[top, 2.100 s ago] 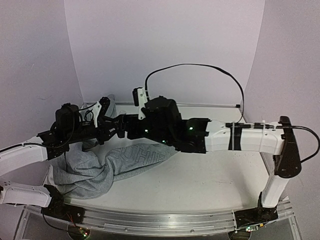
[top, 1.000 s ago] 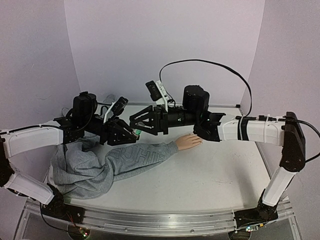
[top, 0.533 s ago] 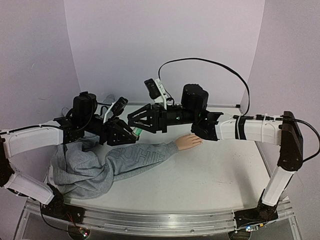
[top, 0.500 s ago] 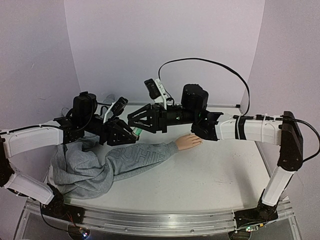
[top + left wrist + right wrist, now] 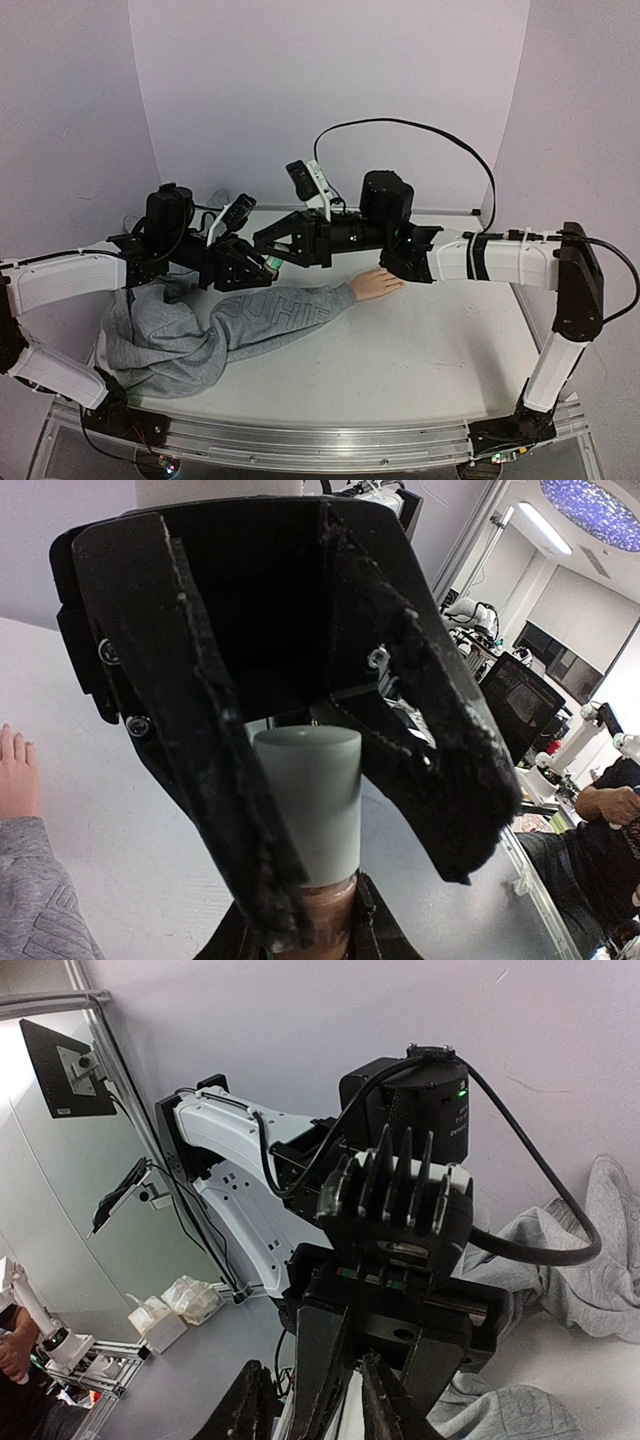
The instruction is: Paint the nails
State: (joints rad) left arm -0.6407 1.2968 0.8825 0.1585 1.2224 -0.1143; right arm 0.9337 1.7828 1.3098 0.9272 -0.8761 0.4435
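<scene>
1. The nails (image 5: 399, 284) are too small to make out one by one. They tip the peach mannequin hand (image 5: 378, 284), which lies flat on the desk (image 5: 430, 370) just right of centre in the overhead view. I cannot tell whether any of them carries polish.
2. A grey sleeve (image 5: 285, 312) runs from its wrist toward the lower left, into the bunched sweatshirt (image 5: 160, 345).
3. Above that sleeve, left of the mannequin hand and off the desk, my left gripper (image 5: 258, 268) is clenched low on the small bottle (image 5: 325, 920). Its grey cap (image 5: 308, 800) fills the middle of the left wrist view.
4. My right gripper (image 5: 268, 250) reaches in from the other side, its fingers (image 5: 200, 730) straddling the cap. One seems to lie against it and the other stands close. I cannot tell whether they have truly bitten.
5. I judge the step in hand to be opening the bottle; nothing is at the nails.
6. The next move calls for a firm squeeze on the cap, then a twist while my left gripper holds the bottle steady. After that comes a straight pull to free the brush without tipping polish onto the sleeve, then a carry rightward to the fingertips.
</scene>
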